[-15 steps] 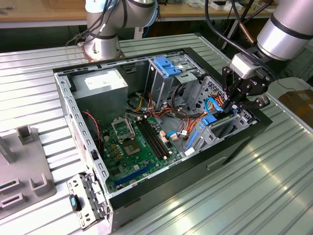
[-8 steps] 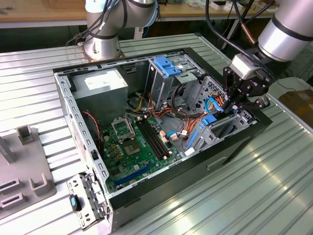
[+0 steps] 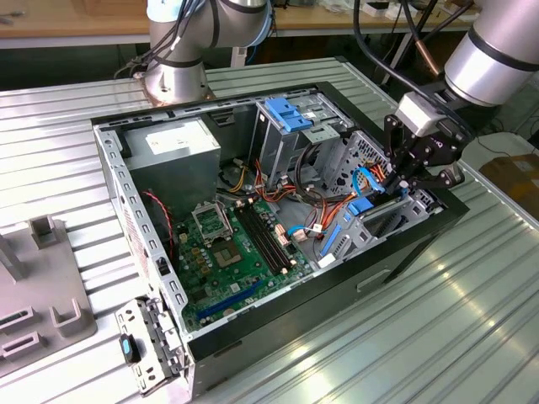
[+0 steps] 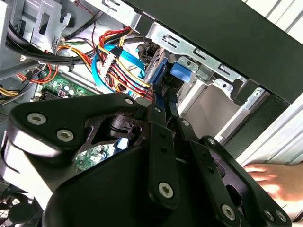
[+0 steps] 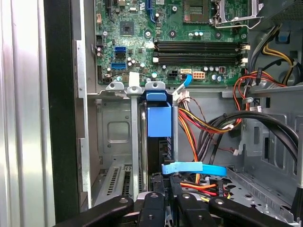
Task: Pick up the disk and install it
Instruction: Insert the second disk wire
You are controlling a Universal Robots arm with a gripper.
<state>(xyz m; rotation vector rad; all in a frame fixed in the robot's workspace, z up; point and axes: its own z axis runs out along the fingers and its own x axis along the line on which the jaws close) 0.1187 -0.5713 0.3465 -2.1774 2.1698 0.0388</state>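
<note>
Disk [image 5: 158,125] stands on edge in the drive bay [image 5: 118,127] at the case's front corner, its long axis running down into the bay and its blue rail end toward the gripper [image 5: 166,201]. I see the fingers closed narrowly on its near edge. In the second wrist view a hand [image 4: 265,182] rests outside the case [image 4: 222,33]. The exterior view shows the motherboard [image 3: 232,252] and the arm [image 3: 493,50] above.

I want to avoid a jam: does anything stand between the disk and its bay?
Nothing visible does. The gripper holds the disk upright, already within the metal bay. A blue cable lies close beside it.
</note>
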